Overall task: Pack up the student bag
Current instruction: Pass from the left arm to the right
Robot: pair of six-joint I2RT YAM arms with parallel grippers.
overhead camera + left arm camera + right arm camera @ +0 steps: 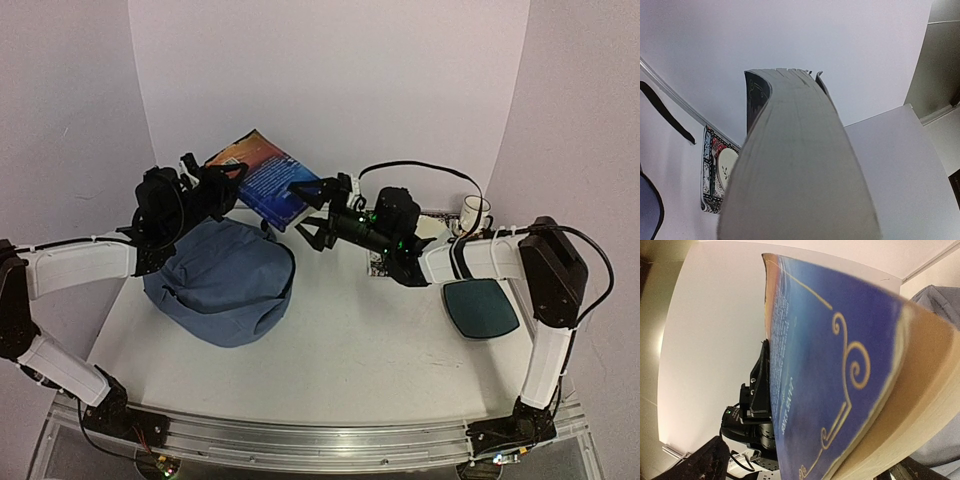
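The soft slate-blue fabric student bag point(225, 285) slumps at the table's left, its dark-lined mouth facing right. Just beyond it, the left gripper point(222, 190) is clamped on a thick blue-and-orange paperback book point(262, 178), held in the air. The right gripper point(312, 218) is spread wide at the book's right end, gripping nothing.

The floppy mouth could fold and catch the book, or the one-ended grip could let it sag.

The right wrist and top external views show the left fingers point(757, 382) pinching the cover. The left wrist view shows only page edges.
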